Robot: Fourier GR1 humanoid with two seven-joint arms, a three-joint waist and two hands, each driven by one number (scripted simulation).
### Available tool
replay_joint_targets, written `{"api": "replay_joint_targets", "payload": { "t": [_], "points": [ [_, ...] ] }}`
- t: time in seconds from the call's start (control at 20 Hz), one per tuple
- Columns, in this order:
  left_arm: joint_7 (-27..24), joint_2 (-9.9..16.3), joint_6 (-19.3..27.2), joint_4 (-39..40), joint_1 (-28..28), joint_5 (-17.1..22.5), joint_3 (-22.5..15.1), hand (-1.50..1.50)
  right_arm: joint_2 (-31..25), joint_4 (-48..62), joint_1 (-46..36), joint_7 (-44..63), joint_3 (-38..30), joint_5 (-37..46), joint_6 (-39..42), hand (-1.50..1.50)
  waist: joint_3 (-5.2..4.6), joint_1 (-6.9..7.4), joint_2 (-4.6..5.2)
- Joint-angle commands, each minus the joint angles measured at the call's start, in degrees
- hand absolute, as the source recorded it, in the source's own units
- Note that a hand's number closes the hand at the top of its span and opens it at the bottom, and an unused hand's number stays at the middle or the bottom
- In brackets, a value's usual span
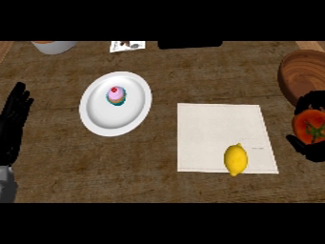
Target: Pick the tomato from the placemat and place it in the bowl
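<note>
Here, in the head view, the right hand (pixel 321 127) is curled round the tomato (pixel 313 127), fingers above it and thumb below, so that the fruit shows between them. The tomato is off the placemat (pixel 221 133), held just past that mat's right edge and near the view's right border. The bowl (pixel 307 76), brown and wooden, lies directly beyond the hand, toward the view's top; its near rim sits just above the fingers, and whether they touch cannot be told. The coming move therefore turns on one relation: the bowl is straight ahead of the loaded hand and close, with nothing between them, so a short carry forward and a release over the hollow would seem to finish the task. The tomato is round and offers no long axis to align. The left hand (pixel 6 121) rests open at the view's left edge, fingers up, well apart from both things. A lemon (pixel 236 159) lies on the placemat's lower right corner.
</note>
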Motion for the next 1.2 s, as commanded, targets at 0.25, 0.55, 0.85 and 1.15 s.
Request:
{"api": "replay_joint_targets", "payload": {
  "t": [0.25, 0.55, 0.85, 1.15],
  "points": [
    [3.0, -0.6, -0.7, -2.6, -2.3, -0.8, -1.9, 0.00, -8.6, -1.9, 2.1, -0.1, -23.4, -20.2, 11.6, 1.50, 0.11, 3.38, 1.08],
    [-2.3, -0.1, -4.5, 1.6, -2.6, 1.2, 0.5, 0.00, -10.7, 12.2, -7.0, -0.1, -21.2, -19.2, 13.6, 1.50, 0.09, 4.59, 1.43],
    [1.5, -0.7, -4.2, -2.0, -2.0, 0.3, -0.2, 0.00, -9.8, 28.0, -16.0, -5.9, -16.8, -14.9, 9.7, 1.50, 0.12, 5.03, 1.44],
    [2.8, -1.8, -2.5, -0.1, -7.0, -2.0, -1.8, 0.00, -10.8, 49.5, -26.5, -15.8, -14.7, -8.8, 3.2, 1.50, 0.23, 6.35, 2.10]
  ]
}}
